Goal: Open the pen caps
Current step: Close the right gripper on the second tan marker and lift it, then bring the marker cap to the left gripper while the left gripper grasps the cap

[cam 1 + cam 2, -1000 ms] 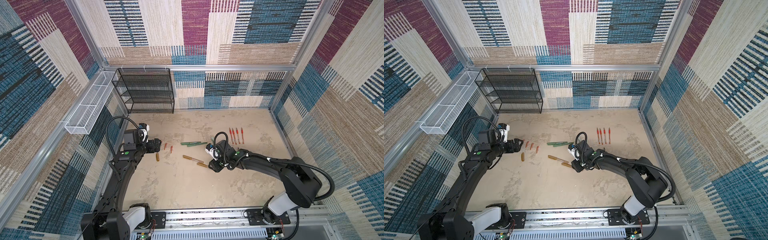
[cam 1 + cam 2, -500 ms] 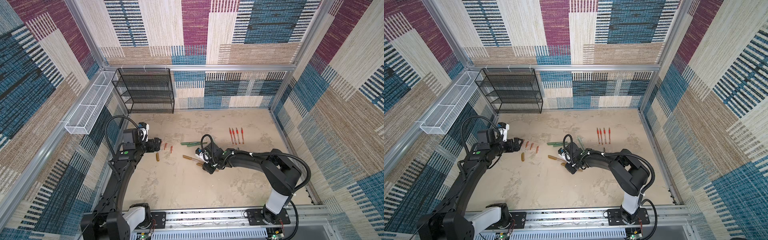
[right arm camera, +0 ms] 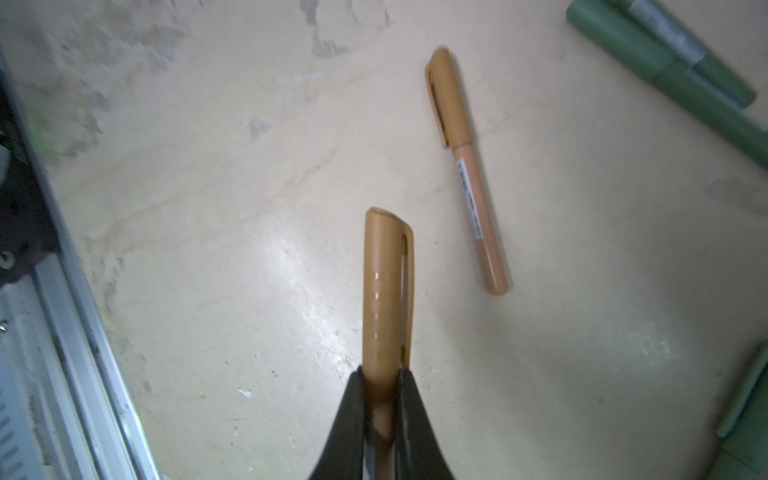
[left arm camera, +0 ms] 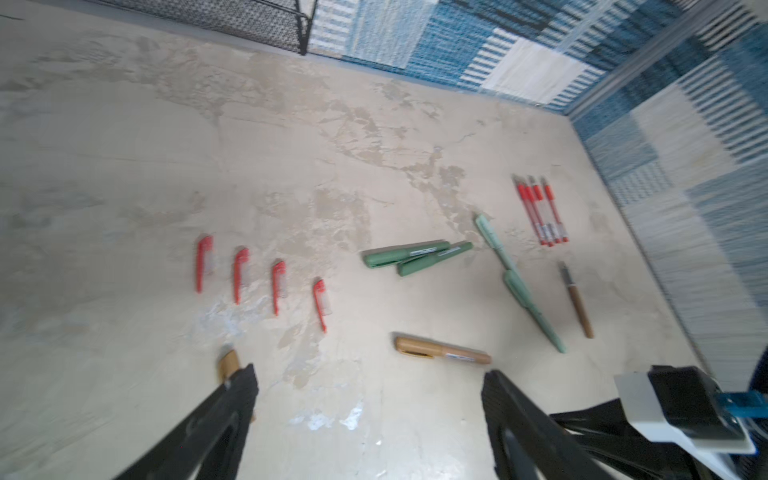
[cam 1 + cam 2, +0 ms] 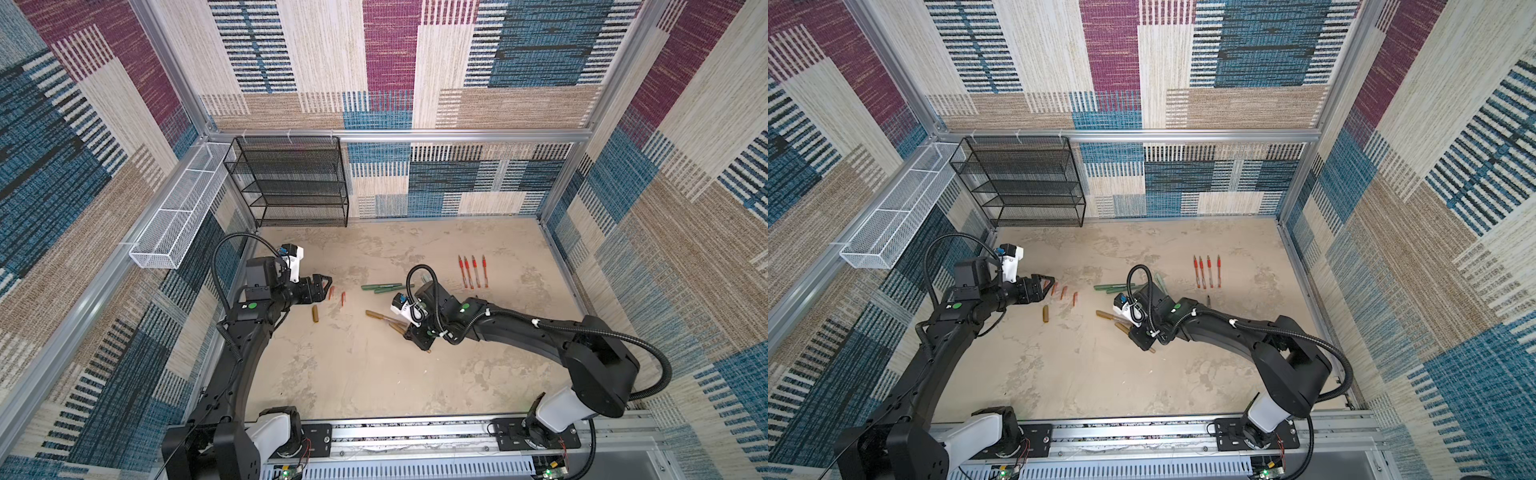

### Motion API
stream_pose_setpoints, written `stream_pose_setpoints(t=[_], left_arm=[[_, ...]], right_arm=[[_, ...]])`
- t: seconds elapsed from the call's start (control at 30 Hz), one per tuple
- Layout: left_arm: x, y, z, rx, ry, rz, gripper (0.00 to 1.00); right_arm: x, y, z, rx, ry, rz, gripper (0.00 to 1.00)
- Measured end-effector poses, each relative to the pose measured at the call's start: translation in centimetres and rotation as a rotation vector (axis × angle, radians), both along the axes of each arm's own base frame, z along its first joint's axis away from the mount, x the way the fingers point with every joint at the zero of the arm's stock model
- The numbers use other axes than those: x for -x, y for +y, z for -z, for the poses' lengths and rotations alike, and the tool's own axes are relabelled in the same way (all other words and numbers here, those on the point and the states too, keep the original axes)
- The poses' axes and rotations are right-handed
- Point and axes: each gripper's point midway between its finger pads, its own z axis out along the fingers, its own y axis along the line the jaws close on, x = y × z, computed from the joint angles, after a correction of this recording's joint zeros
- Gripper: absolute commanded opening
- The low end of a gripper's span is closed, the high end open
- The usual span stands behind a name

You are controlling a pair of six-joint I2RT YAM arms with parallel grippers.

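Marker (image 3: 386,291), gold, capped, in tight grip of right pincer (image 3: 382,376); left pincer (image 4: 368,376) spread; second gold marker (image 3: 467,166) nearby

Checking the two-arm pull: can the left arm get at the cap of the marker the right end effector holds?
Probably yes. Most of the held gold marker's cap sticks out past the right end effector, the left end effector is open and empty, and between them only markers and pen caps lie flat.

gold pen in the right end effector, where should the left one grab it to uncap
Probably the cap of the gold pen, sticking out past the right end effector, shut at the cap's rim. Bring the open left end effector over its free end, closing across it, clear of the clip.
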Motion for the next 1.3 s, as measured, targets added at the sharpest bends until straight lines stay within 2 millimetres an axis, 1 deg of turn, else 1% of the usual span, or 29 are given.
stream_pose_setpoints(t=[0.13,0.2,0.33,0.4,0.53,0.63,0.8,0.87,0.9,0.97,1.0,1.03,1.13,1.17,1.23,1.3], left_arm=[[0.9,-2.6,-0.7,0.177,0.020,0.090,0.87],[1.5,-3.7,-1.1,0.238,0.019,0.140,0.86],[2.4,-5.8,-2.0,0.329,0.037,0.218,0.87],[2.9,-6.9,-2.3,0.369,0.050,0.253,0.87],[3.8,-9.1,-1.7,0.410,0.101,0.312,0.84],[4.1,-10.0,-1.1,0.424,0.141,0.329,0.76],[3.9,-10.6,0.0,0.420,0.172,0.317,0.49],[3.7,-10.6,0.3,0.417,0.179,0.307,0.38],[3.6,-10.6,0.3,0.416,0.180,0.300,0.31],[3.5,-10.6,0.3,0.416,0.178,0.296,0.12],[3.5,-10.7,0.3,0.421,0.182,0.299,0.05],[3.5,-10.6,0.4,0.417,0.183,0.289,0.00],[3.3,-10.4,0.5,0.409,0.181,0.273,0.00],[3.2,-10.3,0.5,0.409,0.178,0.269,0.00],[3.2,-10.3,0.4,0.408,0.174,0.269,0.00],[3.2,-10.3,0.3,0.408,0.170,0.271,0.00]], right_arm=[[-1.2,1.7,-2.8,-0.133,-0.025,0.058,0.08],[-1.8,2.5,-4.3,-0.211,-0.044,0.090,0.07],[-2.7,3.8,-6.1,-0.312,-0.056,0.137,0.07],[-2.9,4.8,-7.0,-0.352,-0.059,0.141,0.07],[-3.2,6.3,-8.5,-0.414,-0.072,0.143,0.07],[-3.2,7.2,-9.2,-0.437,-0.075,0.144,0.07],[-2.6,9.0,-9.9,-0.463,-0.078,0.114,0.07],[-2.8,9.5,-10.0,-0.465,-0.078,0.109,0.07],[-2.7,9.8,-10.1,-0.466,-0.079,0.107,0.07],[-2.7,10.1,-10.1,-0.467,-0.082,0.104,0.08],[-2.6,10.2,-10.0,-0.463,-0.081,0.104,0.10],[-2.7,10.2,-9.7,-0.456,-0.085,0.106,0.13],[-2.9,10.5,-9.4,-0.451,-0.080,0.111,0.27],[-2.8,10.5,-9.4,-0.452,-0.078,0.107,0.30],[-2.6,10.5,-9.1,-0.453,-0.075,0.102,0.33],[-2.3,10.2,-8.2,-0.437,-0.062,0.102,0.34]])
